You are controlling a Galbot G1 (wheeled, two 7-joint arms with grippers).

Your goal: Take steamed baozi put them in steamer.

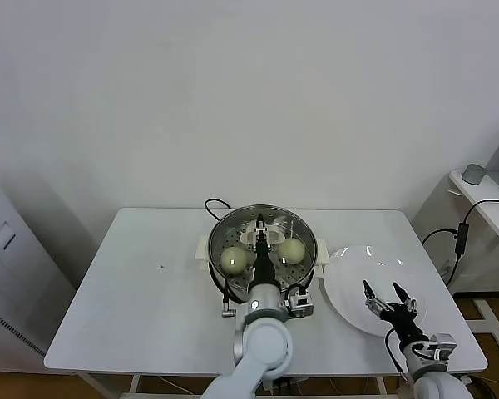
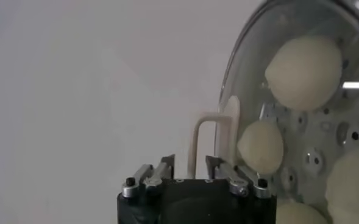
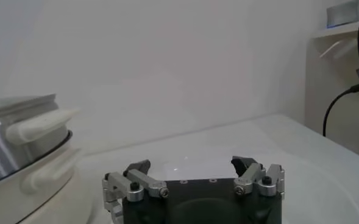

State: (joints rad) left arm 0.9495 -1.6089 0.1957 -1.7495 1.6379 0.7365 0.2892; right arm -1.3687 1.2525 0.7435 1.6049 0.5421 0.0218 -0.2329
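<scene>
**Left gripper** (image 2: 191, 165): spread. Its fingers stand apart on either side of the cream handle (image 2: 206, 131) of the glass lid (image 2: 252, 61), and I see no pinch on it. The handle loop rises just ahead of my fingertips.

**Task items:** the steamer (image 1: 224, 224) is directly beneath this gripper. The lid appears to sit over it. Through the glass, the wrist view shows four steamed baozi (image 2: 304, 70) on the perforated floor, just beyond and below the handle. None remains on the plate (image 1: 349, 278).

**Right gripper** (image 1: 388, 293): fingers wide apart and holding nothing. It hangs idle over the plate, well to the side of the steamer.

**Judgement:** loading looks complete, and the step in hand is letting go of the lid.

**Recommended practice:**
- Confirm both fingers are clear of the handle before moving.
- Withdraw straight back from the loop, not sideways, since a finger catching the handle could drag the lid off its seat.
- Keep my wrist level so that the gripper body does not knock the glass.
- Whether the lid sits fully in the rim all round cannot be told, so check that after I clear away towards the bench (image 1: 133, 291) edge.
</scene>
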